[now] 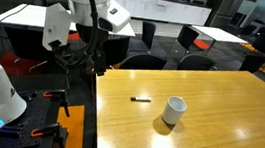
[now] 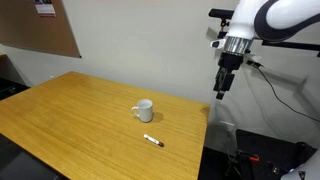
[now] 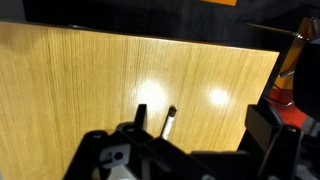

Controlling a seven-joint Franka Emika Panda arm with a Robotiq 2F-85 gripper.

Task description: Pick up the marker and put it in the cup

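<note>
The white marker [image 1: 142,100] lies flat on the wooden table [image 1: 220,104], a little way from the white cup [image 1: 174,110], which stands upright. Both also show in an exterior view: the marker [image 2: 153,141] near the table's edge, the cup [image 2: 144,110] just beyond it. My gripper [image 2: 221,88] hangs in the air off the table's side, well above and away from both. In the wrist view the marker [image 3: 169,122] lies on the table between the spread fingers of my gripper [image 3: 200,122], far below. The gripper is open and empty. The cup is partly in the wrist view.
Black chairs [image 1: 164,60] and white tables [image 1: 217,35] stand behind the wooden table. A corkboard [image 2: 40,28] hangs on the wall. Robot base gear and cables [image 2: 262,160] sit on a black stand beside the table edge.
</note>
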